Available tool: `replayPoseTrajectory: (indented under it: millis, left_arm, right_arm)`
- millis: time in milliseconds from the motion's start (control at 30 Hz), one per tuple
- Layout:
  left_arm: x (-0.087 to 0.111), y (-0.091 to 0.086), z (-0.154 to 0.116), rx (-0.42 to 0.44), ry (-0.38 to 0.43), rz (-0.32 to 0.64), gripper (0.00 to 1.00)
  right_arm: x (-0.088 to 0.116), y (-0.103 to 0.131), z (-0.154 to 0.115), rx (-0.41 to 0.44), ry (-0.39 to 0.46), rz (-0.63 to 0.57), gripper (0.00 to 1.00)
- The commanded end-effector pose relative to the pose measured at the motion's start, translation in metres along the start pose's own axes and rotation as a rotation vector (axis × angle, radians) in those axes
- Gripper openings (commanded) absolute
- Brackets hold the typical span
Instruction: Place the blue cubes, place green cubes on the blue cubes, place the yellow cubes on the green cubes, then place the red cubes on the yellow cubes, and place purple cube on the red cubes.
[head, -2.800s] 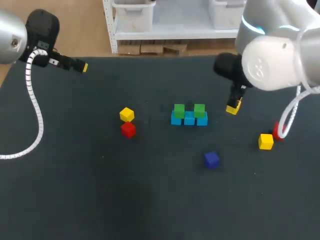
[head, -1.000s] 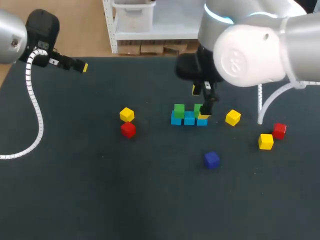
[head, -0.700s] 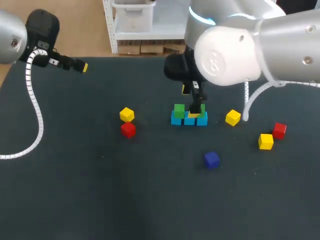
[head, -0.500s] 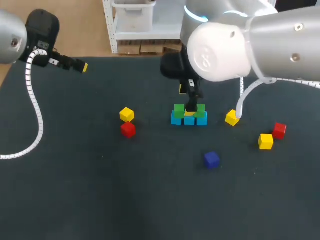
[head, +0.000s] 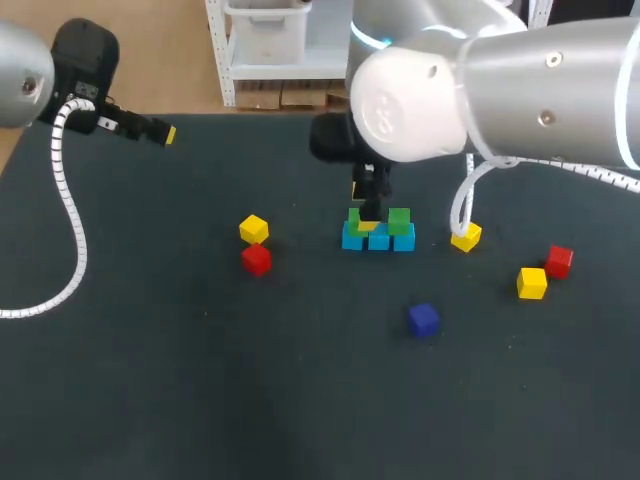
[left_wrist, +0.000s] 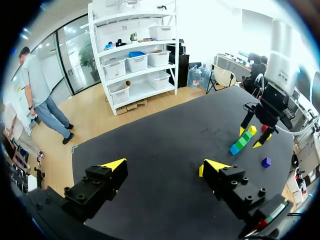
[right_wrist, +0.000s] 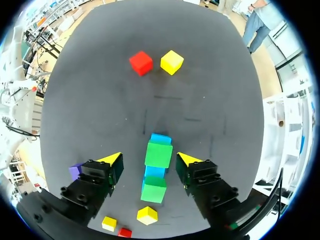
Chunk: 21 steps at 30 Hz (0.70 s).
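Note:
Three blue cubes (head: 378, 240) form a row mid-table, with a green cube on each end (head: 399, 220) (right_wrist: 154, 189). My right gripper (head: 367, 218) hangs over the left green cube (right_wrist: 159, 154), which lies between its spread fingers (right_wrist: 150, 159) with a gap on both sides; it is open. Yellow cubes lie at the left (head: 254, 229), right of the row (head: 466, 237) and far right (head: 532, 283). Red cubes (head: 257, 260) (head: 559, 261) sit beside them. The purple cube (head: 424, 320) is nearer the front. My left gripper (head: 165, 133) (left_wrist: 163, 165) is open and empty at the far left.
The black table (head: 200, 380) has free room across its front and left. From the left wrist view the stack (left_wrist: 242, 141) and the right arm stand far ahead.
My right gripper let a yellow cube down to the right of the row, then swung left over the row to the left green cube, its fingers narrowing. The left arm has not moved.

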<state>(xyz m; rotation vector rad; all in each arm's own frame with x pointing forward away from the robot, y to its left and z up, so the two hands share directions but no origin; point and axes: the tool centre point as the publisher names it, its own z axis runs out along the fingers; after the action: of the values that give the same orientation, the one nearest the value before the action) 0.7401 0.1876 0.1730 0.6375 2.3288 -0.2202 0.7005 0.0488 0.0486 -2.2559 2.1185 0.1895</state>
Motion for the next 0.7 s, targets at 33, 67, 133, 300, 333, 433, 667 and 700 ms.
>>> replayPoseTrajectory:
  millis: [33, 67, 133, 300, 333, 433, 667, 700]
  left_arm:
    - [0.001, 0.002, 0.0, 0.008, -0.003, 0.002, 1.0]
    - [0.001, 0.002, 0.0, 0.008, -0.003, 0.002, 1.0]
    - [0.001, 0.002, 0.0, 0.008, -0.003, 0.002, 1.0]
    - [0.001, 0.002, 0.0, 0.008, -0.003, 0.002, 1.0]
    - [0.001, 0.002, 0.0, 0.008, -0.003, 0.002, 1.0]
    - [0.001, 0.002, 0.0, 0.008, -0.003, 0.002, 1.0]
    - [0.001, 0.002, 0.0, 0.008, -0.003, 0.002, 1.0]
    - [0.001, 0.002, 0.0, 0.008, -0.003, 0.002, 1.0]
  right_arm:
    - [0.0, -0.004, 0.004, -0.004, -0.003, 0.017, 0.66]
    - [0.0, -0.005, 0.005, -0.006, -0.002, 0.022, 0.65]
    - [0.0, -0.006, 0.006, -0.006, 0.0, 0.03, 0.78]
    - [0.0, -0.005, 0.009, -0.008, 0.005, 0.037, 0.96]
    - [0.0, -0.006, 0.009, -0.008, 0.005, 0.039, 0.95]
    - [-0.001, -0.006, 0.011, -0.01, 0.006, 0.043, 0.89]
    - [-0.001, -0.006, 0.016, -0.015, 0.014, 0.046, 0.56]
    - [-0.001, -0.006, 0.016, -0.016, 0.014, 0.046, 0.51]
